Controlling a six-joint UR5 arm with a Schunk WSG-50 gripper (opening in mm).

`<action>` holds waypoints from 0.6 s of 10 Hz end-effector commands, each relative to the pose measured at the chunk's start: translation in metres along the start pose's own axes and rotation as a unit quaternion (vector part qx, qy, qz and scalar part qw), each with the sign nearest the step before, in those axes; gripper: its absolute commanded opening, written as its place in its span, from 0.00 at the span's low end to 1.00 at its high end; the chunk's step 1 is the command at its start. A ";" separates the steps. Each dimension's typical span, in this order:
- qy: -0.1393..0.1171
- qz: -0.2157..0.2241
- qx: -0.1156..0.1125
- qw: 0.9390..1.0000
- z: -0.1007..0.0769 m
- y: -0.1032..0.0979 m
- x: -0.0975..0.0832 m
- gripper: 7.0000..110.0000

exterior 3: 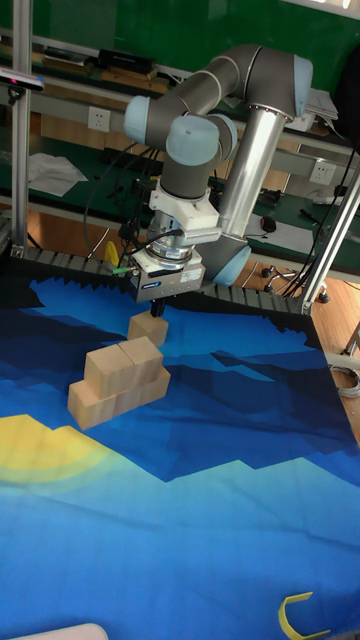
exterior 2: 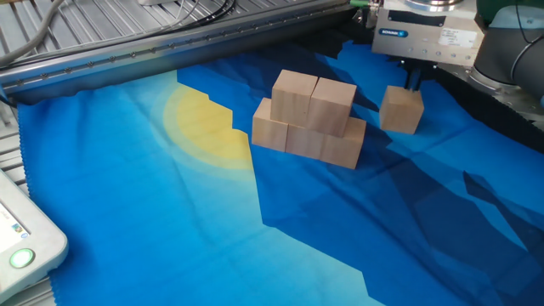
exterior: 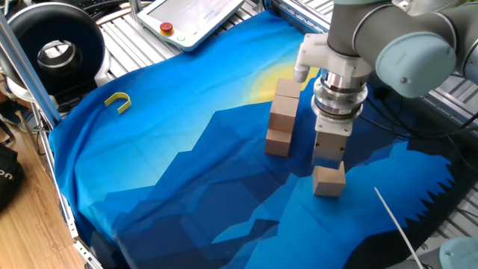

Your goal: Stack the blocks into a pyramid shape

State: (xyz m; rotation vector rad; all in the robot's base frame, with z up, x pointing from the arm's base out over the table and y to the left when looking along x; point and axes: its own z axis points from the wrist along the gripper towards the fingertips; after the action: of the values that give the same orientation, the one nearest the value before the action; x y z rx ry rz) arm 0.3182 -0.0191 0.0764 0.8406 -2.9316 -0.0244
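Five light-brown blocks [exterior 2: 310, 119] form a pile on the blue cloth: a row of three with two on top, also seen side-on in one fixed view as blocks [exterior: 282, 119] and in the tall view as blocks [exterior 3: 118, 375]. A sixth, single block [exterior 2: 401, 110] [exterior: 328, 181] [exterior 3: 148, 325] rests on the cloth just beside the pile. My gripper [exterior: 327, 158] [exterior 2: 416, 78] [exterior 3: 157, 308] hangs straight over this single block, fingertips at its top. It looks closed, and the block sits on the cloth, not lifted.
A small yellow U-shaped piece [exterior: 118, 101] [exterior 3: 300, 612] lies far from the pile near the cloth's edge. A white teach pendant [exterior: 190, 19] lies beyond the cloth. A black round device [exterior: 56, 48] stands at the corner. A thin white rod [exterior: 396, 224] crosses the cloth near the single block.
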 end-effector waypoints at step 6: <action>-0.017 -0.031 -0.052 0.998 -0.003 0.037 0.004 0.00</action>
State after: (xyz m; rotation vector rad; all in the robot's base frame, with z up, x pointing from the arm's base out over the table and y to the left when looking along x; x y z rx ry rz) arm 0.3010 0.0062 0.0792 0.9057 -2.9122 -0.1699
